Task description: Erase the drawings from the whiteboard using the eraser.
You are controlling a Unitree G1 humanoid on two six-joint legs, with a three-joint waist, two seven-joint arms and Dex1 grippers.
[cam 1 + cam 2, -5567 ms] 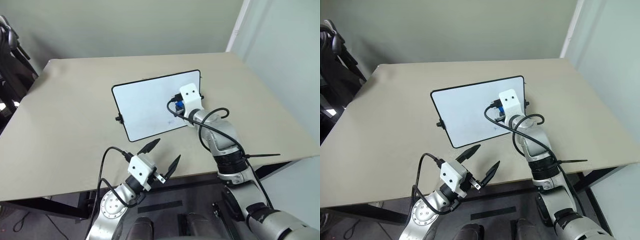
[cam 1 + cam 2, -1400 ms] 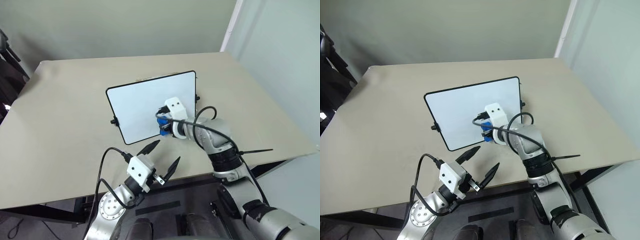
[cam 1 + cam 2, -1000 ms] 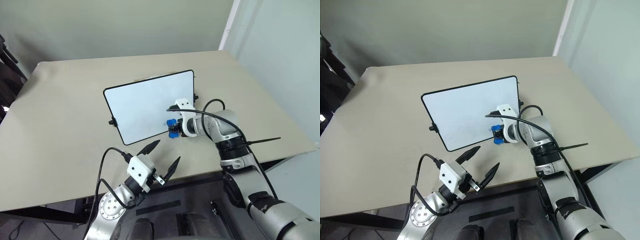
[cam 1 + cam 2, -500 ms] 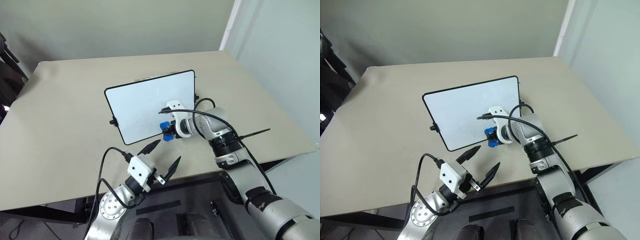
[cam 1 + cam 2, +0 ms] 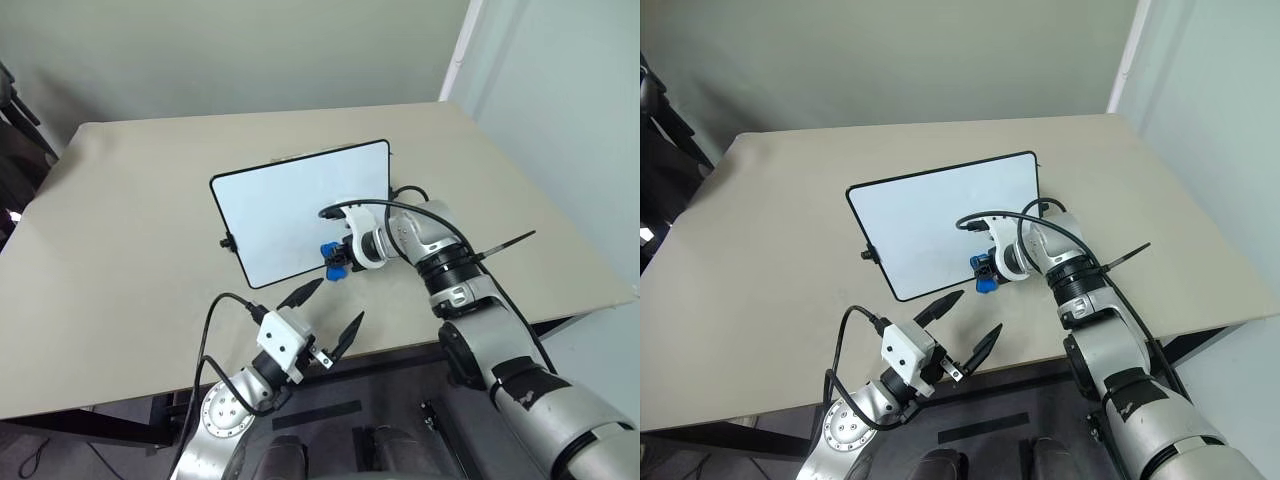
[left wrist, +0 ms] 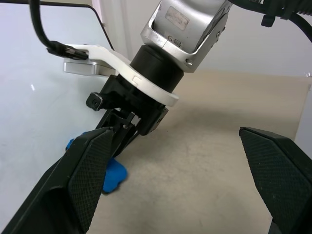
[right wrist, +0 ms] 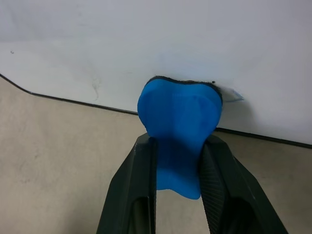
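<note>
At the table's near edge on the left, the left gripper (image 5: 326, 313) hangs with its black fingers spread wide and nothing between them, not far from the work; beyond it the whiteboard (image 5: 280, 205) lies flat on the beige table (image 5: 120, 240), its long axis running left to right with the right end turned slightly away; at the board's near edge, toward its right half, the right gripper (image 7: 178, 161) has its jaws pinched hard on the eraser (image 7: 179, 124), squeezing the blue block at the waist so its head presses on the white surface just inside the black frame; a faint grey smear, likely what is left of the drawings (image 7: 95, 90), lies beside the eraser on the board, so the next stroke probably goes sideways along that edge, the right arm being the nearer.
</note>
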